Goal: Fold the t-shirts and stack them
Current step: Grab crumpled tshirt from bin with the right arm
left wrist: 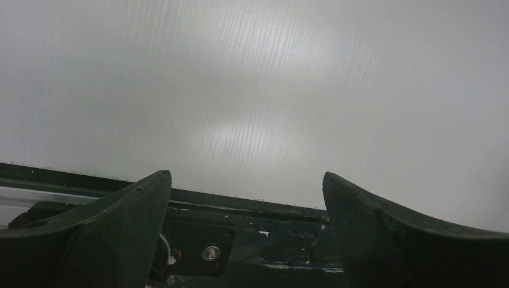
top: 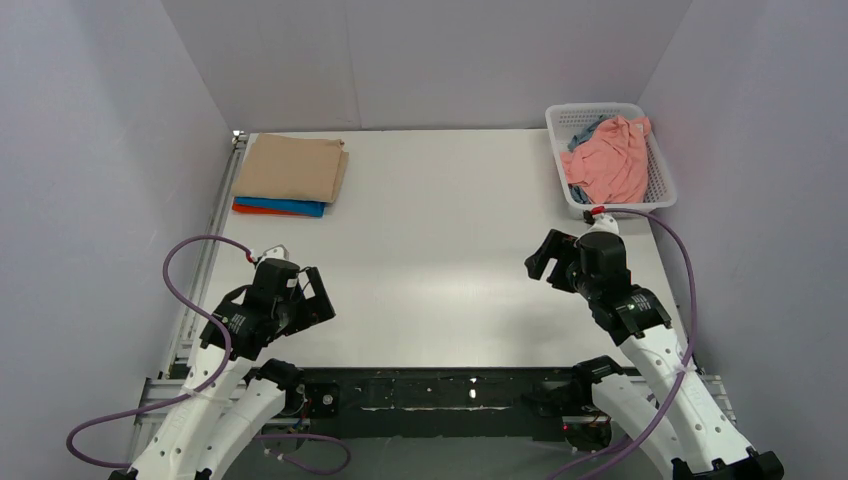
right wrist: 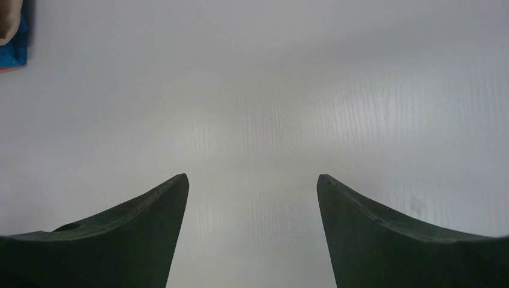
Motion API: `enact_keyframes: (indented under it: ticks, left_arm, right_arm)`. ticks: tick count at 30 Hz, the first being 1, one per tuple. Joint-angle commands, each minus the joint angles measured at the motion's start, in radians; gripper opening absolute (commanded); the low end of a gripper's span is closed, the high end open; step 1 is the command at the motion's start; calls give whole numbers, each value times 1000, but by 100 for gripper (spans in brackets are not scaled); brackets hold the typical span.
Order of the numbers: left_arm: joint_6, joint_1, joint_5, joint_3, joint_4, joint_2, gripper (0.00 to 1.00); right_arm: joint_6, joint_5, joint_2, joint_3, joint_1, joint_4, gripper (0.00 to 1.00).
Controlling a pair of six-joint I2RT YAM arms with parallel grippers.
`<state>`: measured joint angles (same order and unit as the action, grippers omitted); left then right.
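Observation:
A folded tan t-shirt (top: 292, 168) lies on top of a stack at the table's far left, over a bright blue one (top: 296, 206) and an orange-red one (top: 252, 210). A crumpled salmon-pink t-shirt (top: 610, 160) fills the white mesh basket (top: 658, 165) at the far right, with dusty grey-blue cloth (top: 580, 133) under it. My left gripper (top: 318, 297) is open and empty over the near left of the table. My right gripper (top: 541, 260) is open and empty, a little in front of the basket. The stack's corner shows in the right wrist view (right wrist: 13, 37).
Grey walls enclose the white table (top: 440, 220) on three sides. A metal rail (top: 215, 240) runs along its left edge. The black base bar (top: 440, 392) with both arm mounts lies at the near edge and shows in the left wrist view (left wrist: 240, 240).

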<state>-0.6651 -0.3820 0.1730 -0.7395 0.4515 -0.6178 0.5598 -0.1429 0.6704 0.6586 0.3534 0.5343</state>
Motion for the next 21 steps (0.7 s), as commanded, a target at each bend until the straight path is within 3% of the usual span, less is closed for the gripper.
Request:
enact_keyframes:
  ticks: [1, 6, 11, 17, 21]
  left_arm:
    - [1, -5, 15, -13, 80, -3, 98]
    - [6, -5, 15, -10, 85, -9, 98]
    - [7, -5, 10, -7, 87, -22, 98]
    - [8, -5, -4, 2, 88, -28, 98]
    - [12, -5, -4, -4, 93, -40, 98]
  right_arm:
    - [-19, 20, 23, 78, -4, -42, 87]
    - [-51, -74, 92, 186, -2, -73, 91]
    - [-93, -233, 303, 400, -47, -33, 96]
    - [-88, -72, 668, 718, -292, 49, 92]
    - [-115, -64, 968, 986, -453, 154, 88]
